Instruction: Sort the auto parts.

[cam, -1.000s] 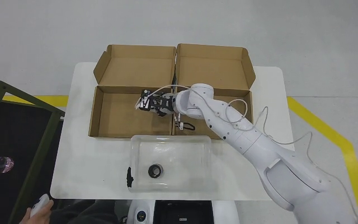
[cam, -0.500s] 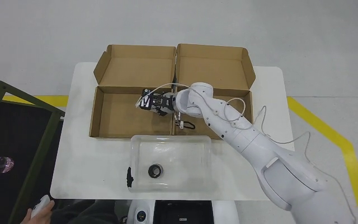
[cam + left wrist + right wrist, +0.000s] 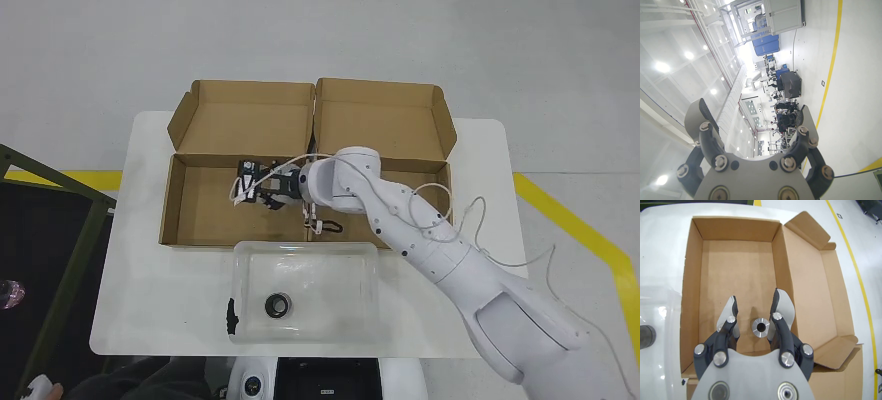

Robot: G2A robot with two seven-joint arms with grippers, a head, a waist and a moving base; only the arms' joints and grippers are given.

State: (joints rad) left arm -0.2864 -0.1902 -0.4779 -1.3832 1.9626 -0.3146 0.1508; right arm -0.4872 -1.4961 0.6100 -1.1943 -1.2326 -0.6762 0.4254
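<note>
No readable text or numbers, white mark on the distant blue cabinet [image 3: 765,45] too small to make out

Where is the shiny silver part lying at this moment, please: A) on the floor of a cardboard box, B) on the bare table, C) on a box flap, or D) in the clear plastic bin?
A: the right wrist view shows the silver part resting on the floor of the cardboard box, between the open fingers of the right end effector.

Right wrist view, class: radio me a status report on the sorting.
Right gripper open over cardboard box. Left gripper open, aimed into the room. Silver bushing on box floor, ungripped. Nothing in the way.
</note>
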